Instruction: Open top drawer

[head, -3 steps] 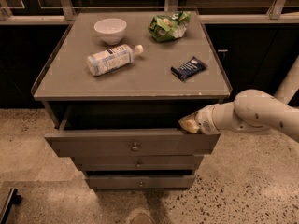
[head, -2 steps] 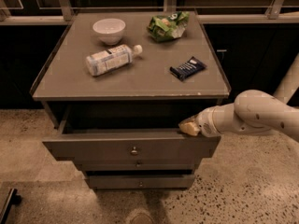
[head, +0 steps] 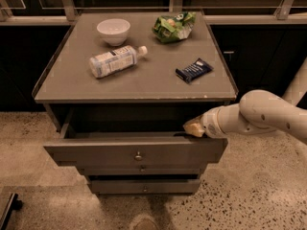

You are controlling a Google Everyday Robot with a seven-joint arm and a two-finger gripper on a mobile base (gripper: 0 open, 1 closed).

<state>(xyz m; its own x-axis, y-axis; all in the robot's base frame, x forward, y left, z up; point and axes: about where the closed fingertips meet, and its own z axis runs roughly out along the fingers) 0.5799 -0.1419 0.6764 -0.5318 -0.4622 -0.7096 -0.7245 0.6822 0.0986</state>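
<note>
One hand (head: 193,127) at top drawer (head: 96,153) edge

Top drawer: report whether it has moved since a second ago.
Yes. The top drawer has slid further out toward the camera, away from the front edge of the tabletop; the pincer sits at its upper right rim.

No print is legible on the bottle (head: 112,61), green bag (head: 173,27) or dark packet (head: 194,70), nor on the gripper (head: 193,127) at the top drawer (head: 134,151), centre-right of the frame.
</note>
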